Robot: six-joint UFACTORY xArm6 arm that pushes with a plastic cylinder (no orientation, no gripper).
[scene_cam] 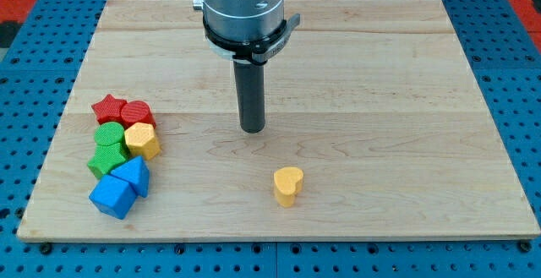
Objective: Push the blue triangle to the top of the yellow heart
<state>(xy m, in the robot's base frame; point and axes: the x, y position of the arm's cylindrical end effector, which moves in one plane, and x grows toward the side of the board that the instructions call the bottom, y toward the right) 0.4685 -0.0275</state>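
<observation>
Tip (252, 130): bare rod, grasps nothing, touches nothing. Blue triangle (133, 175) far lower-left, unmoved; yellow heart (287, 185) lower-right. Push outstanding.

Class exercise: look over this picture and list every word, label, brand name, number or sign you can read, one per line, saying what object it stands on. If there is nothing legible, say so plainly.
None: no legible word, number or brand shows anywhere.
Wooden board: bare wood grain, no print.
Blocks, such as the blue triangle and yellow heart: plain colour, unmarked.
Arm's grey housing: no readable label.
My tip ends a plain dark rod, unmarked, well apart from the blocks.
</observation>
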